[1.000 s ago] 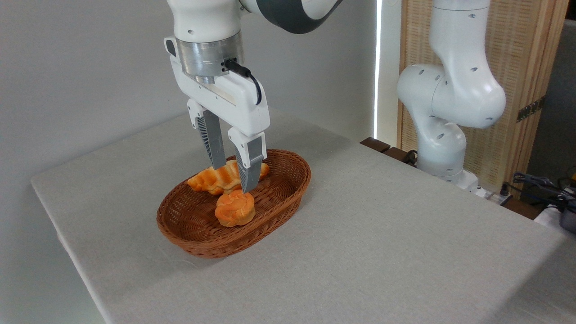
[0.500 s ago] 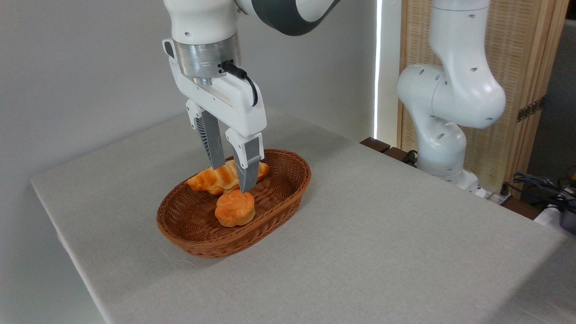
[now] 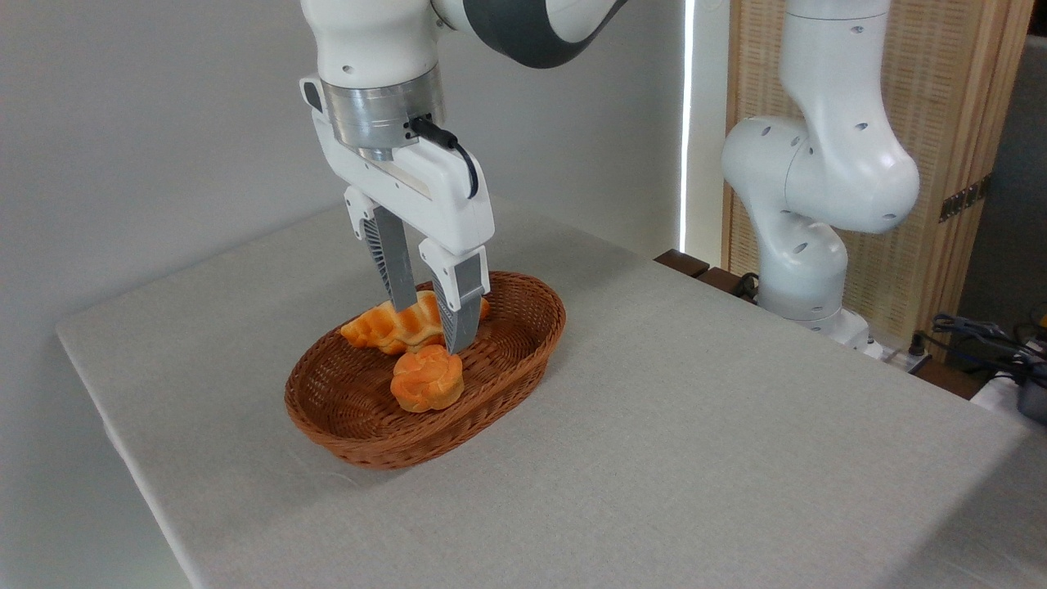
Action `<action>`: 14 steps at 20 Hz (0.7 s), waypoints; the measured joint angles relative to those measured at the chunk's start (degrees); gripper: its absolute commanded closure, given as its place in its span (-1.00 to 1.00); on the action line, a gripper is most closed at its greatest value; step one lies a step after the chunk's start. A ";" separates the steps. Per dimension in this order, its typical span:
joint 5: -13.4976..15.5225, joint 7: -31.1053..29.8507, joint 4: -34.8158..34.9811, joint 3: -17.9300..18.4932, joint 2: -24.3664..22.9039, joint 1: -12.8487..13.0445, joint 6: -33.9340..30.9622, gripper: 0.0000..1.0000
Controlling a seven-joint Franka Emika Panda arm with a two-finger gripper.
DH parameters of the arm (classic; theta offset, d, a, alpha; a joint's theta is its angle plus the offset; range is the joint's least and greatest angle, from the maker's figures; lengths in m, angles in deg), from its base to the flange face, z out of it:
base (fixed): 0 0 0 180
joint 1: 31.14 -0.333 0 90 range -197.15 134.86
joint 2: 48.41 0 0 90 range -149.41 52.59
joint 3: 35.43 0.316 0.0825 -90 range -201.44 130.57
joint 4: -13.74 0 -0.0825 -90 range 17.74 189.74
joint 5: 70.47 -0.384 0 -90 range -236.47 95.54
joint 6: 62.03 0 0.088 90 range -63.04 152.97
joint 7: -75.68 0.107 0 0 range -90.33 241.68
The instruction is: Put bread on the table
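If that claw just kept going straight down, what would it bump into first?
Most likely the round bread in the basket: the claw points down with a finger on each side of it. Depth is hard to judge from this one view.

The counter wears a matt, light grey woven cloth. The basket at centre frame is brown wicker, ribbed and rough. The bread has a ridged, golden, faintly shiny crust. The arm at right is glossy white plastic; a brushed metal ring gleams above matt grey jaws.
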 measured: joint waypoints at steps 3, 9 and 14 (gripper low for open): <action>0.00 0.13 0.00 -0.17 0.02 0.06 -0.99 -1.00; 0.01 1.12 1.25 -0.68 0.46 1.77 -1.60 -1.00; 5.90 3.89 5.31 -1.06 0.85 4.08 1.29 -1.00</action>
